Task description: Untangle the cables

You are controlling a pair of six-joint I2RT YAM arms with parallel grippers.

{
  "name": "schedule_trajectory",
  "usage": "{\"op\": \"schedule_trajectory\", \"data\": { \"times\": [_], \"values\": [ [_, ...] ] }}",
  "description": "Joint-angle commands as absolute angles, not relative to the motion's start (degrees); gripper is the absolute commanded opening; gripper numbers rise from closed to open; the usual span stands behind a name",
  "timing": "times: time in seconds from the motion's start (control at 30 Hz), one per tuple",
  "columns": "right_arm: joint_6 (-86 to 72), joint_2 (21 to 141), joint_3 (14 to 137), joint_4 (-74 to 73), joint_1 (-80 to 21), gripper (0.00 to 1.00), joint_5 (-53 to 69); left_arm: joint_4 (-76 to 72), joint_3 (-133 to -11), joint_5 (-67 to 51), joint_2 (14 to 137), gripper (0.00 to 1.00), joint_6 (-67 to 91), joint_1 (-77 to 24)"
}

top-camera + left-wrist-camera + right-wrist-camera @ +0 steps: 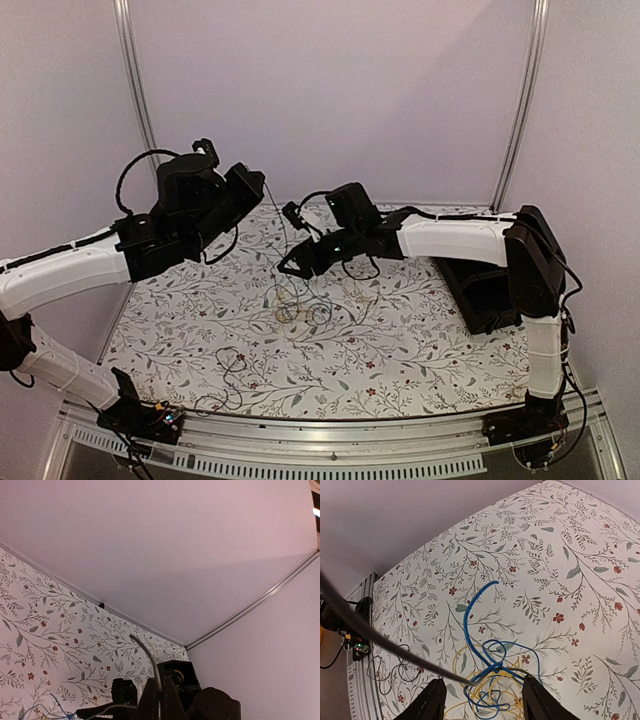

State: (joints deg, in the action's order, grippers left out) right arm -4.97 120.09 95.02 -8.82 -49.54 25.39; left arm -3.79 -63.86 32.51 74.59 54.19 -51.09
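Cables (492, 677) in three colours: left claw (160, 702) clamps the dark cable (150, 655), right claw (484, 692) spread empty above.

No text, label, brand, number or sign can be read in any of the three views. The worktop's only marking is a printed pattern of leafy twigs and small red flowers. The small circuit board (165, 413) at the left arm's base shows tiny coloured lights, and any marking on it is too small to make out.
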Motion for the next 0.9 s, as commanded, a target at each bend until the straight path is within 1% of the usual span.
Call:
{"op": "schedule_trajectory", "data": {
  "times": [0.0, 0.1, 0.17, 0.23, 0.37, 0.47, 0.63, 0.73, 0.87],
  "values": [
    [-7.4, 121.9, 97.1, -9.6, -50.1, 0.47, 20.3, -3.8, -63.4, 34.0, 73.3, 0.00, 54.8, -52.2],
    [-7.6, 121.7, 96.7, -9.1, -50.1, 0.24, 19.0, -3.8, -63.2, 34.4, 72.9, 0.00, 54.6, -52.5],
    [-7.3, 121.4, 96.3, -8.7, -50.1, 0.14, 18.5, -3.8, -63.0, 34.5, 72.6, 0.00, 54.5, -52.5],
    [-7.0, 121.2, 95.5, -8.4, -50.1, 0.00, 17.8, -3.8, -62.8, 34.6, 72.3, 0.00, 54.5, -52.6],
    [-5.3, 120.0, 91.6, -7.1, -49.5, 0.00, 16.6, -4.1, -63.5, 35.4, 71.5, 0.00, 53.0, -52.6],
    [-4.8, 118.7, 86.2, -5.2, -47.0, 0.00, 17.6, -6.8, -66.4, 35.5, 69.9, 0.00, 44.2, -52.5],
    [-3.4, 120.5, 81.2, -5.1, -41.4, 0.00, 18.9, -11.1, -79.6, 30.8, 68.8, 0.00, 24.5, -52.6],
    [-3.5, 122.0, 80.5, -5.5, -38.9, 0.00, 19.8, -10.8, -86.3, 29.0, 69.2, 0.00, 19.0, -52.6],
    [-3.4, 123.7, 80.7, -5.8, -36.8, 0.00, 20.2, -10.9, -90.1, 29.1, 69.9, 0.00, 15.1, -52.6]
  ]
}}
